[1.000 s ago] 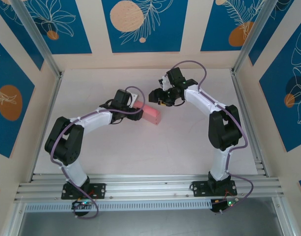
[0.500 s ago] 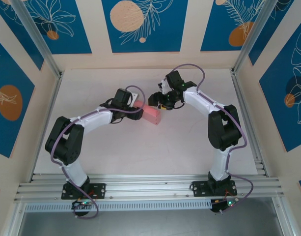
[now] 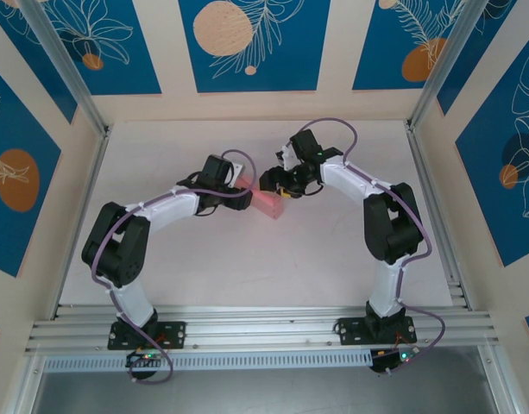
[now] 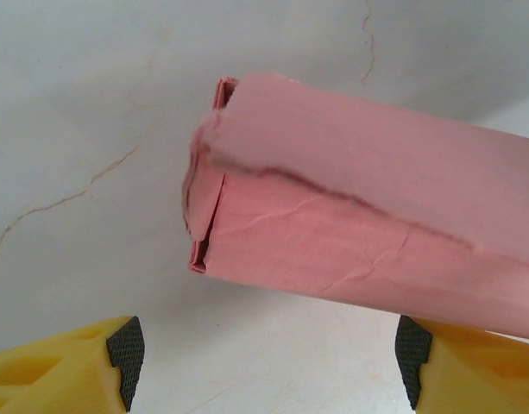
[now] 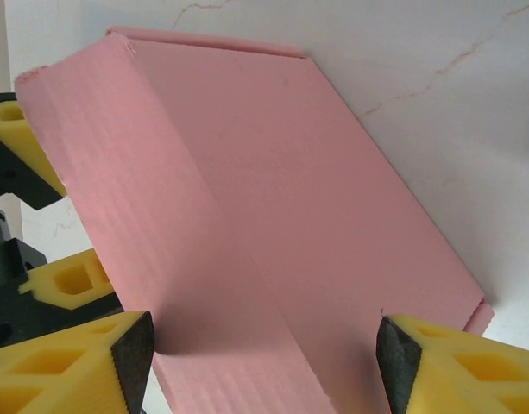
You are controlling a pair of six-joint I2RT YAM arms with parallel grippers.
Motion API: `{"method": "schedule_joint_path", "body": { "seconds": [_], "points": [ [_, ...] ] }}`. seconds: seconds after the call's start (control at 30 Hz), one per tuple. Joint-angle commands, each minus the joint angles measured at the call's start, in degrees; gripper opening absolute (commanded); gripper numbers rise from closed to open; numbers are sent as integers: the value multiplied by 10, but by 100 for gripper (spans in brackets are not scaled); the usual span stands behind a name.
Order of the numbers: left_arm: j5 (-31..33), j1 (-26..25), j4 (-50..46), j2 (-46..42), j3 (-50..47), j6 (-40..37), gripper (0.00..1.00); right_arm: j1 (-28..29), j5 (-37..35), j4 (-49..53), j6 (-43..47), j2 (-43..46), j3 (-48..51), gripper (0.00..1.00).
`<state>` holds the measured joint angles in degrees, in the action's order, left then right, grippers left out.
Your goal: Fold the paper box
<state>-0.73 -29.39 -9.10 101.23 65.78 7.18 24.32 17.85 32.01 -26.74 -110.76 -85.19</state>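
At the near edge, slotted aluminium rails (image 3: 264,332) carry the two arm bases. From them the white table (image 3: 247,267) runs back to the walls; close up, its surface is pale, with thin brownish hairline veins wandering across it. Both arms bend inward toward the middle of the table, where the paper box (image 3: 266,203) sits. It is a pink, rectangular box with clear depth, set slantwise, well clear of every edge. The left claw (image 3: 240,197) is at the box's left end with its jaws apart. In its own wrist view one yellow finger (image 4: 66,375) stands clear of the pink card with bare table between. The box's lower edge runs across to the other finger (image 4: 480,371), and the box's end shows a tucked flap and a rough, creased seam. The right claw (image 3: 273,181) is at the box's far side and straddles it, its black pads (image 5: 133,349) sitting right at the card's two sides. I cannot tell whether they press on it. Beyond, aluminium posts (image 3: 63,65) rise at the table's back corners. The beige walls (image 3: 337,52) carry blue panels (image 3: 290,60) drawn with white leaf outlines and orange or peach discs.
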Motion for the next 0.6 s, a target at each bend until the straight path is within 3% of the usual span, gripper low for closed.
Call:
{"method": "schedule_joint_path", "body": {
  "seconds": [0.0, 0.57],
  "points": [
    [11, -4, -13, 10, 22, 5, 78, -3, -8, 19, 1, -23, 23, 70],
    [14, 0, -32, -17, -14, 1, 78, -18, -20, -30, -25, -38, 78, 63]
  ]
}}
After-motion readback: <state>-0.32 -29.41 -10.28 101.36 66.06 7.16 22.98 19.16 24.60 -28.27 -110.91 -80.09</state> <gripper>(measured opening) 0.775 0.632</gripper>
